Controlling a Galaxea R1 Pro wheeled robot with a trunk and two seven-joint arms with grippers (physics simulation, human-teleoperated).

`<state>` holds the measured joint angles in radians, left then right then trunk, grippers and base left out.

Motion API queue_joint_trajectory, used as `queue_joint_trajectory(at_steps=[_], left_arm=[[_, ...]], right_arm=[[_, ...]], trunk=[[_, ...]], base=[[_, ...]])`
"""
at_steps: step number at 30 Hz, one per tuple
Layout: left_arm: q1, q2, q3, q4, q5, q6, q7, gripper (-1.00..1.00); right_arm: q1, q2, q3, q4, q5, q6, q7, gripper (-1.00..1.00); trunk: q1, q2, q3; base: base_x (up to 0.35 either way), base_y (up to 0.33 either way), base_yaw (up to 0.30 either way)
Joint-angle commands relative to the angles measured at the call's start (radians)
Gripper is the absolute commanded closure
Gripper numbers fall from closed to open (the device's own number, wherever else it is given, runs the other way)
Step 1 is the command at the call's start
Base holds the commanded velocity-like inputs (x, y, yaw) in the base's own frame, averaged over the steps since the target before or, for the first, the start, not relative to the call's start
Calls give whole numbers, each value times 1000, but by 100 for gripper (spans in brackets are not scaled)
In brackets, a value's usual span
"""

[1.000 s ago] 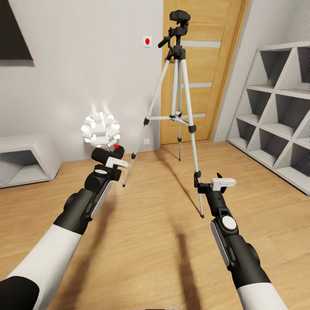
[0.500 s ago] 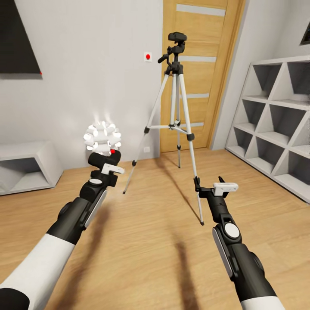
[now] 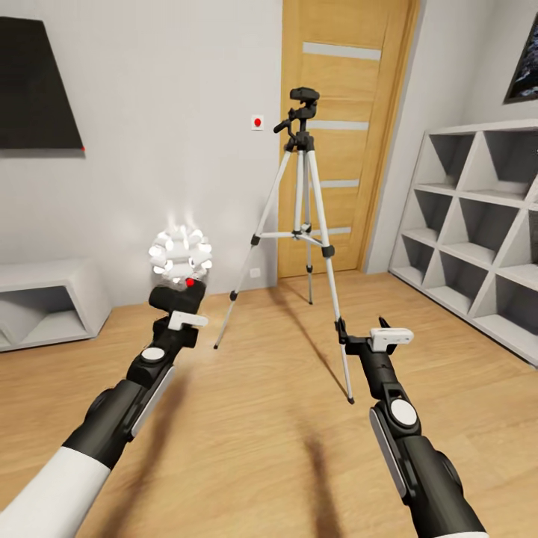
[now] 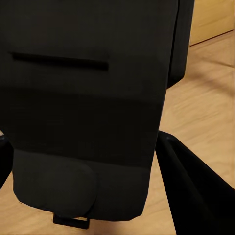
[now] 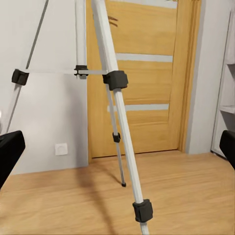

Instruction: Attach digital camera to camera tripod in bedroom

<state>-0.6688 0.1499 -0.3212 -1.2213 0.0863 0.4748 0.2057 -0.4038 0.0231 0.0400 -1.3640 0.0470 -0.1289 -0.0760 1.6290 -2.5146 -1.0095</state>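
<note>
The left pincer (image 3: 181,305) grips the digital camera (image 3: 175,297) near left, the right pincer (image 3: 368,340) spread wide, bare wood floor (image 3: 261,418) between them and the camera tripod (image 3: 302,224) before the far door (image 3: 351,75).

Room: light wood floor (image 3: 254,448); white walls (image 3: 172,112). Wooden door (image 3: 347,149) with pale horizontal strips, ahead of the right end effector (image 3: 359,336). White cubby shelves (image 3: 478,239) to its right. Spiky white lit lamp (image 3: 179,250) just beyond the left end effector (image 3: 175,302); low grey-white unit (image 3: 45,306) to its left. Dark panel (image 3: 37,86) high on the wall.
</note>
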Motion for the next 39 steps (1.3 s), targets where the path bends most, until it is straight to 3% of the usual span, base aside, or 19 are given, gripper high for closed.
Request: queue_joint_trajectory(at_steps=[1,6,12,15,16,17,21,25,30,32,39], left_arm=[[16,10,-4,5,20,-23,7,100],[92,69,-5,63,85,-212,7,100],[152,109,-5,128,122,-346,7,100],[180,116,-5,171,131,-400,6,100],[193,118,-6,199,133,-434,5,100],[210,120,-7,297,137,-528,3,100],[216,118,-8,419,141,-589,-21,100],[217,116,-8,541,143,-673,-104,100],[218,105,-8,689,144,-874,-169,100],[218,71,-7,841,144,-1019,-183,100],[218,30,-7,1043,144,-1236,-188,100]], right_arm=[[4,0,1,0,5,-2,-7,-100],[32,0,1,0,5,-3,-6,-100],[54,0,1,1,6,-20,-5,-100],[74,0,1,1,8,-39,-6,-100],[87,0,1,2,9,-47,-6,-100],[116,0,1,2,9,-59,-5,-100],[134,-1,1,6,10,-64,-5,-100],[160,-1,1,10,10,-67,-5,-100],[186,-2,1,15,10,-69,-5,-100],[201,-2,1,30,10,-70,-5,-100],[211,-2,1,139,10,-152,-5,-100]], trunk=[[-1,0,3],[-3,1,22],[-6,2,46],[-7,3,57],[-7,3,61],[-8,4,65],[-10,5,80],[-11,6,96],[-14,7,115],[-15,7,123],[-18,9,150]], base=[[0,0,0],[0,0,0],[0,0,0],[0,0,0],[0,0,0],[0,0,0],[0,0,0],[0,0,0],[0,0,0],[0,0,0],[0,0,0]])
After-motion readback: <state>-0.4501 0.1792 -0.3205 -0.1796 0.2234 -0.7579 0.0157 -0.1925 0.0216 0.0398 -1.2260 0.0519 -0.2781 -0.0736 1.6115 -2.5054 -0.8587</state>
